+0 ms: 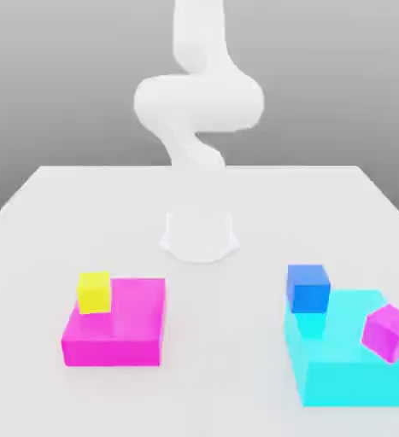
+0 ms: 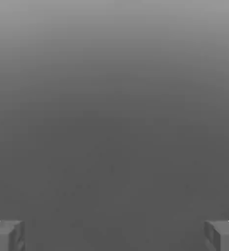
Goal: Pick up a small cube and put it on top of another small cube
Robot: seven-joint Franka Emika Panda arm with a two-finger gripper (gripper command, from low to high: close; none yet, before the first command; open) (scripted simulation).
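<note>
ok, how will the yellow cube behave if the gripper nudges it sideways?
The yellow cube has flat faces, so it'd likely slide rather than roll. Its edges look crisp, so probably rigid, no squish. It sits near an edge of the magenta block, so a push toward the exterior view's left could well tip it off.

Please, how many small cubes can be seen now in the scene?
3. The yellow cube is on the magenta block; the blue cube and the purple cube are on the cyan block. Any others hidden behind the blocks, I cannot tell.
</note>
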